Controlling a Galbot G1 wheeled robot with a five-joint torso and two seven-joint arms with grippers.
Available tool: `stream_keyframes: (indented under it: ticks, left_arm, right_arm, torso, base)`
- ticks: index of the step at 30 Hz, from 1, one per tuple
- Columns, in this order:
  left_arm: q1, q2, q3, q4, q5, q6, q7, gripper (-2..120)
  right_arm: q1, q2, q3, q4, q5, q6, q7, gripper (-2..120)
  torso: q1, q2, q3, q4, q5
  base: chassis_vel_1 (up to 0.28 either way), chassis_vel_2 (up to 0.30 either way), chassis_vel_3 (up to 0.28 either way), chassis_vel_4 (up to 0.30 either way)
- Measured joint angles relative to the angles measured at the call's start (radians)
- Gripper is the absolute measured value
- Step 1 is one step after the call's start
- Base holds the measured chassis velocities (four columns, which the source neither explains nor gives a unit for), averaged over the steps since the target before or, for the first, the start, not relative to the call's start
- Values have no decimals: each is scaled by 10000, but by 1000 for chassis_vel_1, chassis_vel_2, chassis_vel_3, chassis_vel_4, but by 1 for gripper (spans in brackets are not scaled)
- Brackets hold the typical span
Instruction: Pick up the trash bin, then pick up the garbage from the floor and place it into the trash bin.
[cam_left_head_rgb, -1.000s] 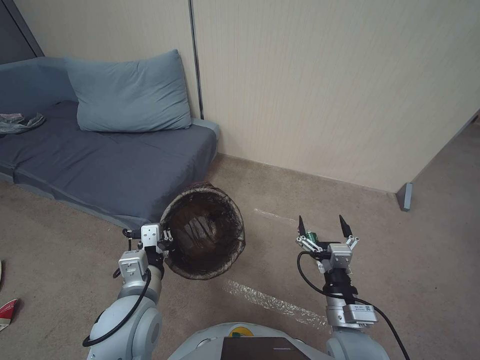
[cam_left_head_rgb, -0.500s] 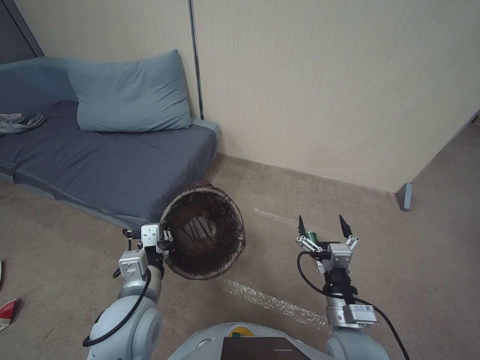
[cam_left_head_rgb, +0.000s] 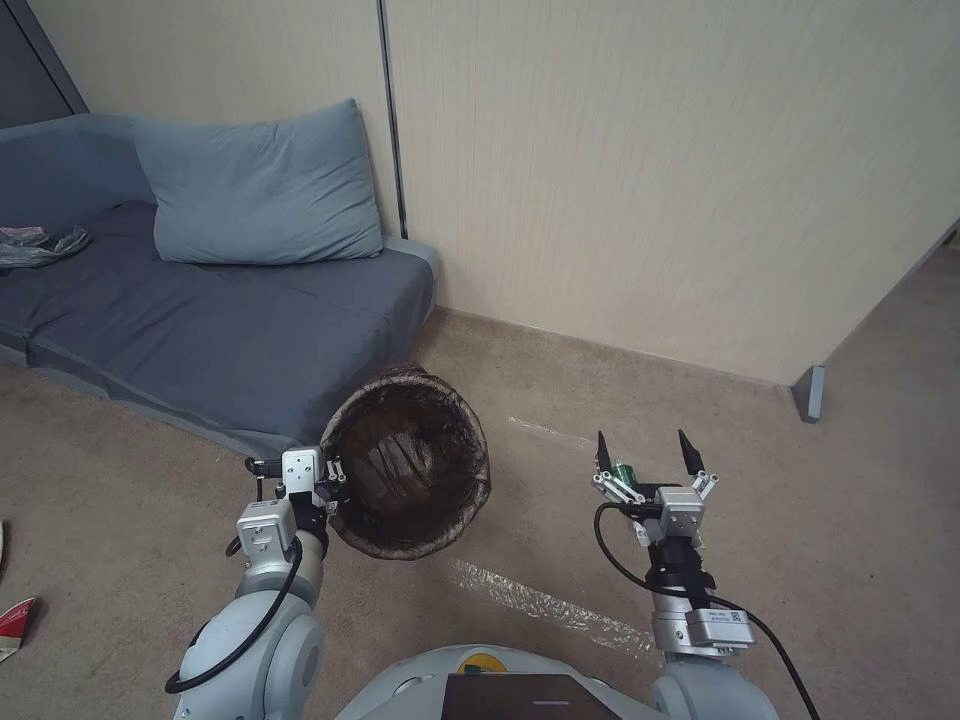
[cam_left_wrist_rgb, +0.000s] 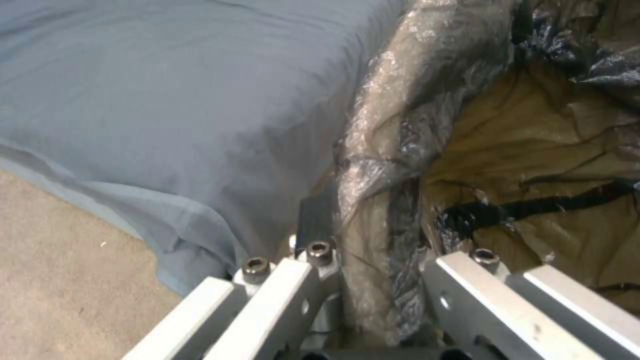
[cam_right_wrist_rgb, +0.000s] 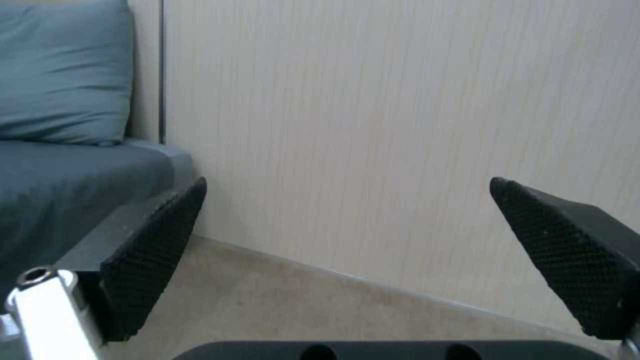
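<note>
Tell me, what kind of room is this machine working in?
Probably a lounge or living room. A low blue-grey sofa with a big cushion stands against a pale panelled wall, and the floor is beige carpet. The left gripper holds a lined trash bin above it.

A blue pillow (cam_left_head_rgb: 255, 185) rests on a grey sofa (cam_left_head_rgb: 220, 320) by the wall (cam_left_head_rgb: 650, 170).
</note>
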Motion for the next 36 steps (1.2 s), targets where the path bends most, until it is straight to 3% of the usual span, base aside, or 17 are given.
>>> stream_keyframes:
  ticks: [21, 25, 28, 36]
  left_arm:
    - [0, 0, 0, 0, 0, 0, 0, 0]
    - [0, 0, 0, 0, 0, 0, 0, 0]
    - [0, 0, -1, 0, 0, 0, 0, 0]
    - [-1, 0, 0, 0, 0, 0, 0, 0]
  right_arm:
    - [29, 1, 31, -4, 1, -7, -2, 100]
    - [613, 2, 751, -262, 154, -199, -11, 100]
    - [1626, -4, 1926, -752, 564, -528, -13, 100]
    - [2553, -224, 2293, -1493, 1123, -1350, 103, 100]
  torso:
    - [0, 0, 0, 0, 0]
    - [0, 0, 0, 1, 0]
    - [0, 0, 0, 1, 0]
    - [0, 0, 1, 1, 2]
  base:
    - [0, 0, 0, 0]
    - [0, 0, 0, 0]
    - [0, 0, 0, 0]
    - [0, 0, 0, 0]
